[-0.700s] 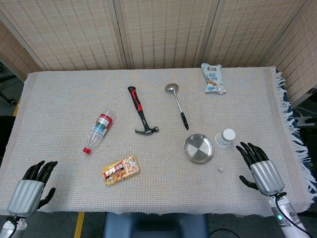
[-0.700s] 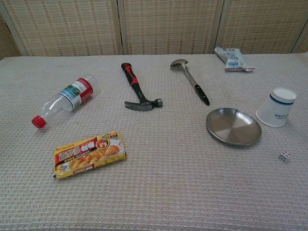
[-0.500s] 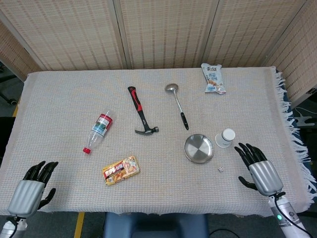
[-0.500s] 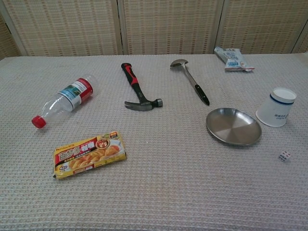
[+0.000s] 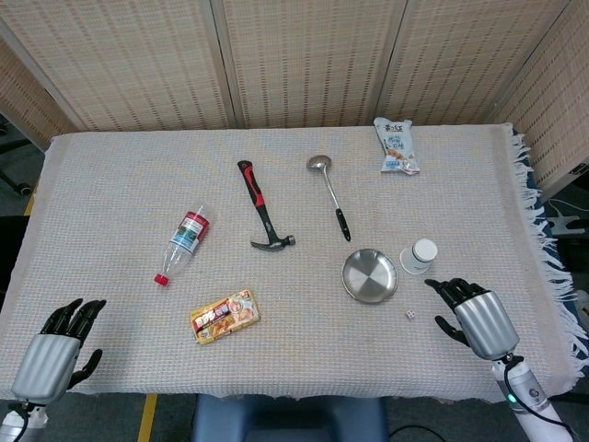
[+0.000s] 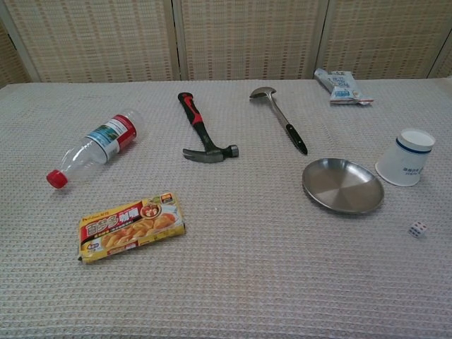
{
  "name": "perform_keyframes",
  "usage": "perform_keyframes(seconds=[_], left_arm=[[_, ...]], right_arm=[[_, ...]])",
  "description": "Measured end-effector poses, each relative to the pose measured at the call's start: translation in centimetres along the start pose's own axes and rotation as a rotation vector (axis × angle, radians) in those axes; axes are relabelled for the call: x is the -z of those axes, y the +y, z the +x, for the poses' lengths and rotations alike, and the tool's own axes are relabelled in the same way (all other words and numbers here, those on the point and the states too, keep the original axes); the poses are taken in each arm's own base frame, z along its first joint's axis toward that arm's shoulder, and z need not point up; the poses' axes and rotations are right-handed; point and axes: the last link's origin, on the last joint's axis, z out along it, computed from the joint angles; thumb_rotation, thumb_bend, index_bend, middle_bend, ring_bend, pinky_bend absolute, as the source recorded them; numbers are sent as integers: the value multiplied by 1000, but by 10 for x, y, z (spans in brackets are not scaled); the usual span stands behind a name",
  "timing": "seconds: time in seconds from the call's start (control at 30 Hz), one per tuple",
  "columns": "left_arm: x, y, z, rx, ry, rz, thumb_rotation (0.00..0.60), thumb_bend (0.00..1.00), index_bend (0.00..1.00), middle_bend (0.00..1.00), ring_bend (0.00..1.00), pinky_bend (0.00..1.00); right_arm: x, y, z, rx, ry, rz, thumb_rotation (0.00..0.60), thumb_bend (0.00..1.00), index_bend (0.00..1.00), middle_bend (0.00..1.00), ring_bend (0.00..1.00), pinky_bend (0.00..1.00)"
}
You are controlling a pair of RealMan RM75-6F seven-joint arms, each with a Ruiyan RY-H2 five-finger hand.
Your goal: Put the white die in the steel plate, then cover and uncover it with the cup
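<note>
The small white die (image 5: 409,315) (image 6: 417,229) lies on the woven cloth just right of and nearer than the steel plate (image 5: 370,275) (image 6: 343,186). A white paper cup (image 5: 419,256) (image 6: 405,157) stands upside down right of the plate. My right hand (image 5: 471,314) hovers at the table's near right, to the right of the die, fingers half curled and holding nothing. My left hand (image 5: 57,347) hovers at the near left corner, open and empty. Neither hand shows in the chest view.
A hammer (image 5: 260,208), a ladle (image 5: 329,193), a snack pouch (image 5: 396,145), a lying plastic bottle (image 5: 182,241) and a yellow food box (image 5: 225,315) are spread over the cloth. The fringed table edge (image 5: 543,249) runs along the right.
My right hand has shifted left and slightly toward the die, turning its fingers leftward. The left hand and all objects stay where they were.
</note>
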Motion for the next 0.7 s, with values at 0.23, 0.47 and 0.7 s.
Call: perform_keyframes(seconds=[0.23,0.47,0.7], left_arm=[[1,-1,1,9,1,9,600,346,88,128,87,184],[1,-1,2,15,-3,10,600,347,88,128,87,184],[0,-1,0,14,-14,11,600,347,88,128,87,184]], right_arm=[[-9,-4,-13,-23,-11,75,600,112,400,740,734,1000],[-30,-9,-22,17,-181,93,600,167,404,762,756,1000],[-50,-13,-26,119,-331,108,600,287,436,778,773,1000]])
